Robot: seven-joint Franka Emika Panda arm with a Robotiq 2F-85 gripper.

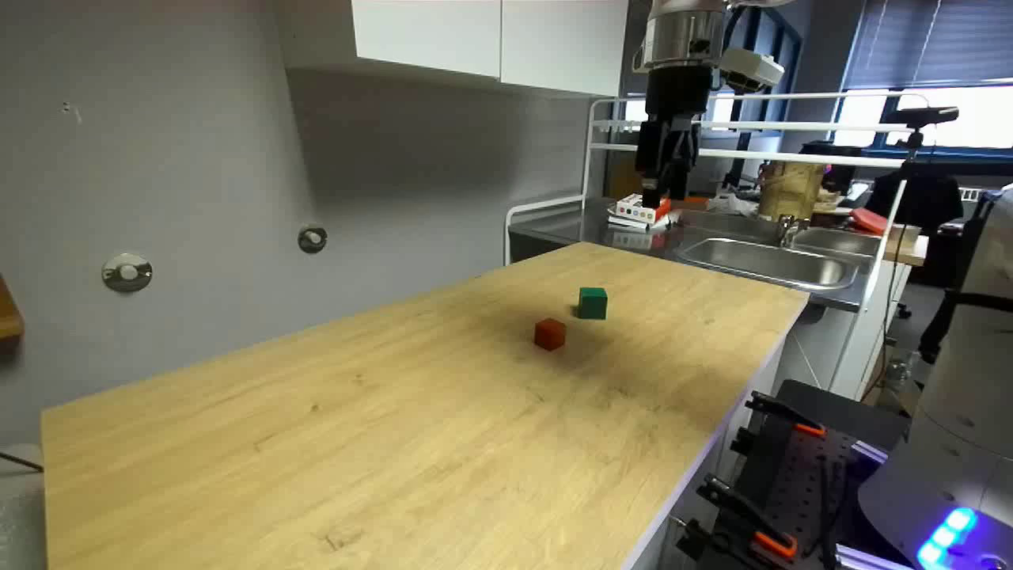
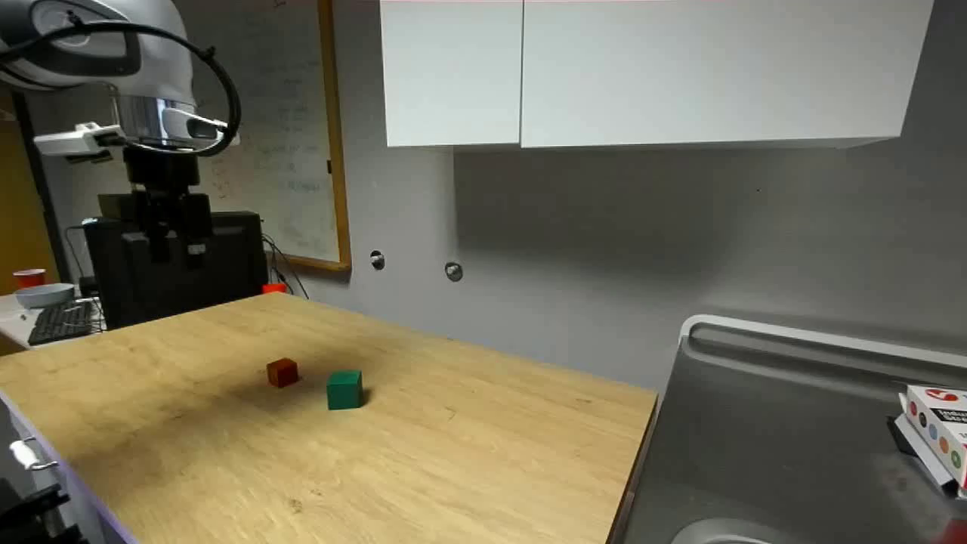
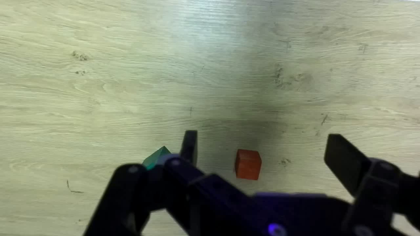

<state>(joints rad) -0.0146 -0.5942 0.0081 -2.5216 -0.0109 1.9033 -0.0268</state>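
My gripper is open and empty, its two black fingers spread wide. It hangs high above the wooden tabletop, as both exterior views show. In the wrist view a red-orange cube lies below, in the gap between the fingers but apart from them. A green cube is partly hidden behind the left finger there. In both exterior views the red-orange cube and the slightly larger green cube rest on the tabletop, close together but not touching.
The wooden tabletop runs along a grey wall with white cabinets above. A metal sink and counter with a white-and-red box adjoin one end. A black monitor stands beyond the table. Black clamps sit near the robot base.
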